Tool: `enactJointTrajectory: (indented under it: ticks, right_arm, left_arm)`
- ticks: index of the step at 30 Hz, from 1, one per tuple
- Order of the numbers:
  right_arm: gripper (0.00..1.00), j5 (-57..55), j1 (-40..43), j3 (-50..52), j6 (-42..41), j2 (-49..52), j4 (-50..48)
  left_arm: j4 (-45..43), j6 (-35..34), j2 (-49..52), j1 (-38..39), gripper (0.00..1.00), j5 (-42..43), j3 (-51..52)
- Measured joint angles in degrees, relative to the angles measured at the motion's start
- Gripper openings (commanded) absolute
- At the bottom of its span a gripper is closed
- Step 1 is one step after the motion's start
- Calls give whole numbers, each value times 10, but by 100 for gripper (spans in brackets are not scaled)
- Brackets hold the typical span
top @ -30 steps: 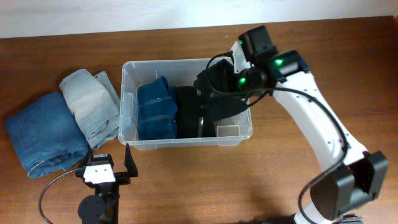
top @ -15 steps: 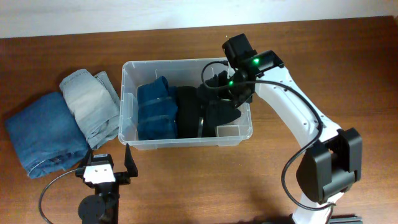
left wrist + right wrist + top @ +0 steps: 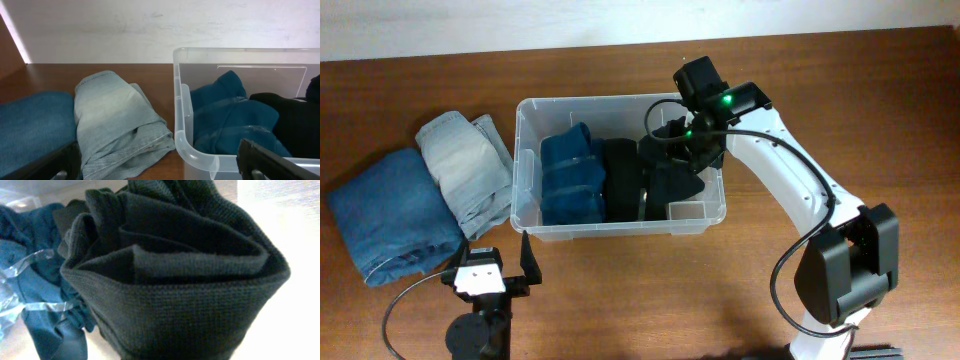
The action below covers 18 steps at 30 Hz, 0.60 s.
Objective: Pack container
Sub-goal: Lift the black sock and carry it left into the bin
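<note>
The container (image 3: pixel 620 230), a clear plastic bin, stands at the table's middle; its near corner shows in the left wrist view (image 3: pixel 182 135). Inside lie a folded teal garment (image 3: pixel 570 180) and a folded black garment (image 3: pixel 620 180). My right gripper (image 3: pixel 692 140) is over the bin's right end, shut on another black garment (image 3: pixel 672 180) that hangs down into the bin. That garment fills the right wrist view (image 3: pixel 175 270) and hides the fingers. My left gripper (image 3: pixel 488 262) is open and empty at the table's front edge, in front of the bin's left corner.
Folded blue jeans (image 3: pixel 390 215) and folded light grey-blue jeans (image 3: pixel 465 170) lie on the table left of the bin. The light jeans (image 3: pixel 115 120) touch the bin's left wall. A white wall runs behind the table.
My right gripper has moved down over the bin's right end with the black garment, which now sits lower in the bin. The left arm has not moved.
</note>
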<state>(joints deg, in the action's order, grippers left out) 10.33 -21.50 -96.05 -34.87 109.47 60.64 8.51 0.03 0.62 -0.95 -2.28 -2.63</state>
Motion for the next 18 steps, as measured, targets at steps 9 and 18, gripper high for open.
enactJointTrajectory:
  ticks: [9,18]
  right_arm:
    - [5,-20,0,27,-11,0,-11]
    - [4,-22,0,29,-11,2,-12]
  left_arm:
    - [0,0,0,0,99,0,0]
    - [0,0,0,0,99,0,0]
